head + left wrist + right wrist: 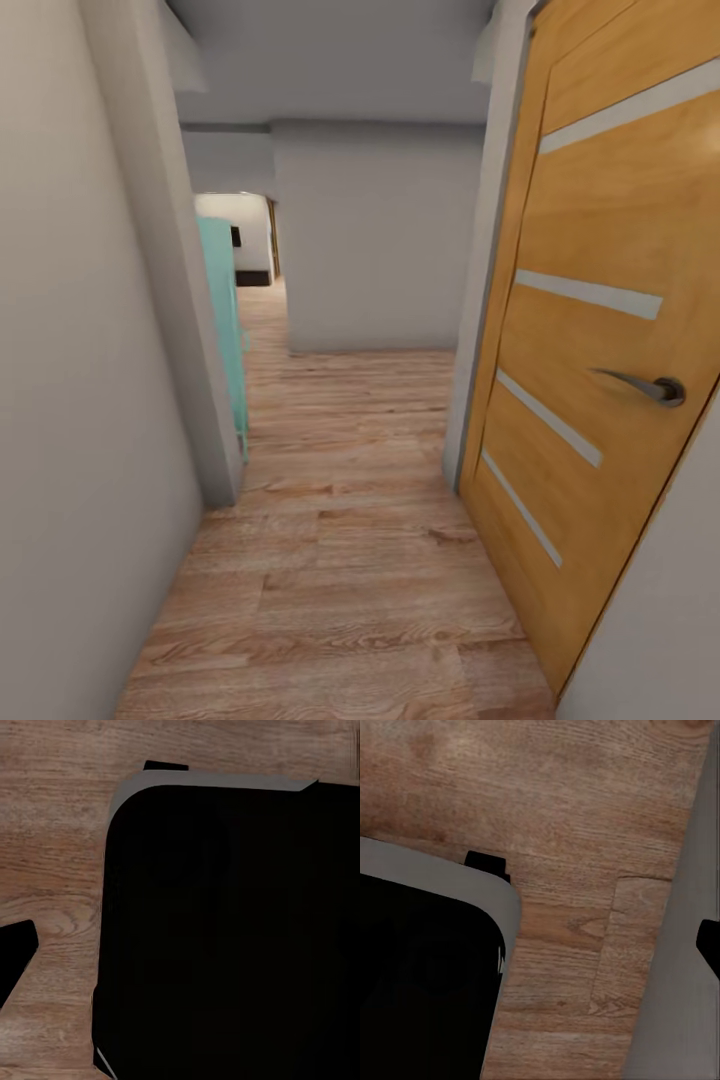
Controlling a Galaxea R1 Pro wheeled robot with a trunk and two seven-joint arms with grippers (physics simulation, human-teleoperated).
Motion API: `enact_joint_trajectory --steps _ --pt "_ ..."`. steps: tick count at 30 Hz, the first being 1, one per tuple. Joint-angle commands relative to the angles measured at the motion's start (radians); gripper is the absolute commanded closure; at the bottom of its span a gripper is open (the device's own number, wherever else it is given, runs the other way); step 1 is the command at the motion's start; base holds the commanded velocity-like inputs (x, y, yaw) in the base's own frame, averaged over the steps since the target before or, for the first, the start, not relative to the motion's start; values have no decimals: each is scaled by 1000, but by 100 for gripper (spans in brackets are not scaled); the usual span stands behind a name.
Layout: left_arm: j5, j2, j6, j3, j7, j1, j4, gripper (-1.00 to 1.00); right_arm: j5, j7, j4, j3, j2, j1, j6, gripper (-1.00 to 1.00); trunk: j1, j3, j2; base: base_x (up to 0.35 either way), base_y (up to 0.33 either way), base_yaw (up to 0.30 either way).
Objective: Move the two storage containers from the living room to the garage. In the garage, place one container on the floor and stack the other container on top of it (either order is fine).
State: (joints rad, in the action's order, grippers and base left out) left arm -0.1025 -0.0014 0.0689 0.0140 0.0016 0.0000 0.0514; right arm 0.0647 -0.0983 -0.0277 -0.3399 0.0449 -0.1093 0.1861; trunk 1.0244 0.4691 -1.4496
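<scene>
Floor: light wood plank floor [340,590] runs from the head camera's foot toward 12 o'clock, down a narrow hallway.
Door: an orange wooden door [600,330] with pale horizontal strips stands at 3 o'clock, its grey lever handle [650,385] pointing into the passage.
Left wall: a plain white wall [70,400] fills 9 o'clock and ends at a corner post.
Teal object: a teal panel [225,310] stands upright just behind that corner, at about 10 o'clock; what it is cannot be told.
Far wall: a grey-white wall [375,240] closes the hallway at 12 o'clock, with a further opening [245,240] to its left, at 11 o'clock.
Left wrist: a large black body with a grey rim [225,930], rounded at the corner, lies over the wood planks [52,855]; a small black shape [15,952] juts in at the picture's edge.
Right wrist: the same kind of black, grey-rimmed body [427,967] over planks [570,810], beside a pale wall strip [682,945].
Jaws: neither wrist picture shows fingers clearly, so whether they are released or clenched cannot be told.
Containers: the hallway scene holds no sign of where they are.
</scene>
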Motion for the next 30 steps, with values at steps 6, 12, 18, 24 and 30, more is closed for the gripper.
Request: enact_joint_trajectory --steps 6,12,18,24,30 --pt "-9 0 2 1 1 0 0 -100 9 -1 -3 -9 -3 -1 3 -100 1 1 0 317 -103 0" --pt "-9 0 3 1 1 0 -1 -100 8 -2 -3 -9 -2 -1 4 -100 1 1 0 317 -103 55" --pt "-9 0 3 0 2 0 -1 -100 7 -1 -3 -7 -2 -1 5 -100 1 1 0 317 -103 180" --pt "-9 0 3 1 2 0 -1 -100 10 -1 -3 -7 -2 -1 7 -100 1 1 0 317 -103 26" --pt "-9 0 2 0 1 0 -1 -100 7 -1 -3 -7 -2 -1 8 -100 1 1 0 316 -102 2"
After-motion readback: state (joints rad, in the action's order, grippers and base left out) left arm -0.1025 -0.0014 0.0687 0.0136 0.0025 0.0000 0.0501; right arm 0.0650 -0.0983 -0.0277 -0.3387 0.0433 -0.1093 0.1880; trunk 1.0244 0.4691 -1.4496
